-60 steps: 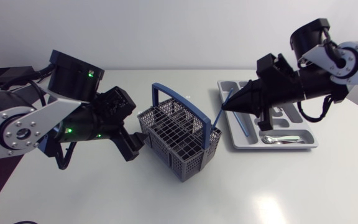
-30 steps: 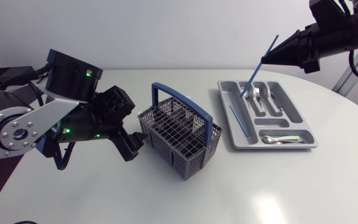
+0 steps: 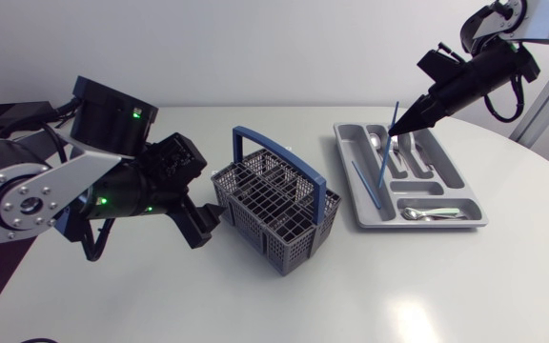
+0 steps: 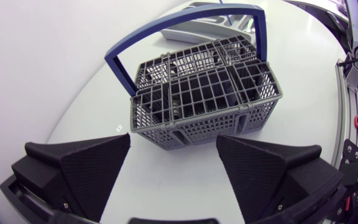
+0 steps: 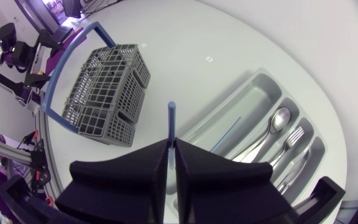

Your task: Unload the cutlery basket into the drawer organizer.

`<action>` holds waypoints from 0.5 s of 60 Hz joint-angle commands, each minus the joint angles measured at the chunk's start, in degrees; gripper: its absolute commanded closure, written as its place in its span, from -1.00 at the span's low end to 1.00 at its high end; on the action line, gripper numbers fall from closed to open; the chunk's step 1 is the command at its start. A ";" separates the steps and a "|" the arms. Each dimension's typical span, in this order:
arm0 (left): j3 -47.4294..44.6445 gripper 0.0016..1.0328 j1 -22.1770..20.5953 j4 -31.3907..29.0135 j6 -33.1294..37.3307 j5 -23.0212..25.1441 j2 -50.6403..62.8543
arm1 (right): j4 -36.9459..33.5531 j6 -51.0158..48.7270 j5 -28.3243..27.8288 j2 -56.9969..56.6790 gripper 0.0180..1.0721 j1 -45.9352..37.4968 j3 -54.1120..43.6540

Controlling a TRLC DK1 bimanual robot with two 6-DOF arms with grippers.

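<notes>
The grey cutlery basket [image 3: 276,207] with a blue handle stands mid-table; I cannot make out cutlery inside it. My left gripper [image 3: 208,222] rests just left of it, open, with the basket [image 4: 204,102] ahead of its spread fingers [image 4: 79,168]. The grey drawer organizer [image 3: 465,217] lies to the right and holds a spoon [image 3: 377,143], a fork [image 3: 396,152] and a blue stick [image 3: 367,186]. My right gripper [image 3: 397,125] hangs over the organizer's far left part, shut on a second blue stick [image 3: 387,151]. From the wrist, that stick [image 5: 171,121] juts out of the shut gripper [image 5: 171,152] over the organizer [image 5: 253,84].
More spoons [image 3: 432,212] lie in the organizer's near crosswise compartment. A black device [image 3: 8,116] sits at the table's far left, behind my left arm. The curved table edge runs close to the right of the organizer.
My right arm lifted the blue stick up from the basket, swung it right and high, then brought it down over the organizer. The left arm and the basket stayed still.
</notes>
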 commanded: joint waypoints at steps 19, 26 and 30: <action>-0.42 -0.87 -0.88 -0.40 -0.97 0.33 -0.34 | -10.07 7.87 5.14 18.28 0.90 0.84 19.31; -0.42 -0.87 -0.80 -0.40 -0.97 0.33 -0.25 | -10.25 9.89 6.37 20.91 0.90 2.07 20.36; -0.42 -0.87 -0.80 -0.40 -0.97 0.33 -0.25 | -10.25 10.07 6.55 21.62 0.90 2.60 20.36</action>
